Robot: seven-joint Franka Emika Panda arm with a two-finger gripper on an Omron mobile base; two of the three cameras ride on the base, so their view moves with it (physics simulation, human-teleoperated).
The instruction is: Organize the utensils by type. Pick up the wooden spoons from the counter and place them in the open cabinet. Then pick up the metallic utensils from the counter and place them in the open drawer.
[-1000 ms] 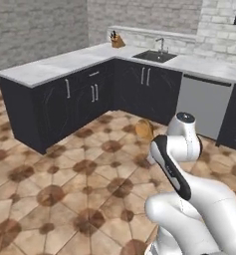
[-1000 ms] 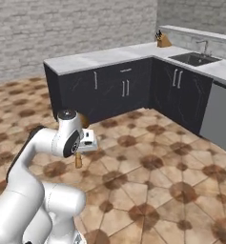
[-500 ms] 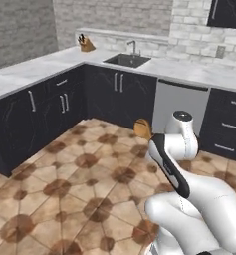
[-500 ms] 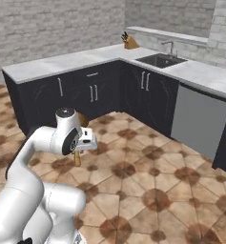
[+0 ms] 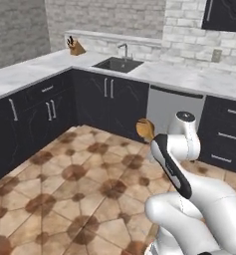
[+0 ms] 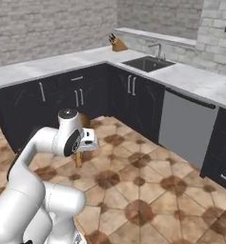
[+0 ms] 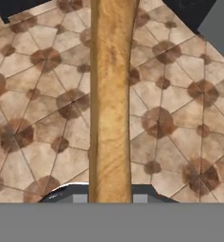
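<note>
- Base has turned since a second ago: both base views swung, sink [image 5: 117, 63] sits more central, dishwasher front [image 6: 186, 127] and a drawer stack [image 5: 224, 134] right of the sink came in; camera shift, not the things moving.
- Counter [image 5: 35, 69] runs both ways from the sink, knife block [image 5: 76, 47] at its back corner; no utensils visible on it here.
- Black wall cabinet [image 5: 225, 15] shows above and right of the sink; probably the goal, can't tell if open.
- Arm pose about unchanged across the frames, folded over the tile floor, well apart from the sink.
- Gripper [image 6: 79, 153] partly closed, clamped on a wooden spoon [image 5: 145, 129]; the spoon's wood runs up between the jaws in the hand view [image 7: 111, 104].
- Judgement: carry phase, spoon one en route to cabinet; metal pieces not started.
</note>
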